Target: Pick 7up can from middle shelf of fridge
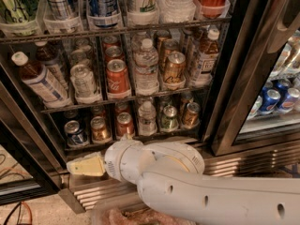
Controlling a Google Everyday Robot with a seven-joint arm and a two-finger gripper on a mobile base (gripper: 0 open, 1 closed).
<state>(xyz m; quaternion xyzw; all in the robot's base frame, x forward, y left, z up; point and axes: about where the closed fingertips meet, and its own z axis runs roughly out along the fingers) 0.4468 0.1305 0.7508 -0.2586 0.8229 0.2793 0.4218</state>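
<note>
The 7up can (84, 81), silvery-white with green print, stands at the front of its lane on the middle shelf (126, 99) of the open fridge (234, 78). It is between a leaning tea bottle (40, 81) on its left and a red-orange can (117, 76) on its right. My gripper (84, 166), pale yellow at the end of the white arm (187, 186), points left in front of the fridge's base grille. It is well below the can, under the bottom shelf, and holds nothing.
A water bottle (146, 67), a gold-brown can (174, 67) and another tea bottle (205, 60) share the middle shelf. Short cans (101, 128) fill the rack below, tall cans in clear tubs (103, 6) the rack above. A second cooler with blue cans (276, 100) stands at the right.
</note>
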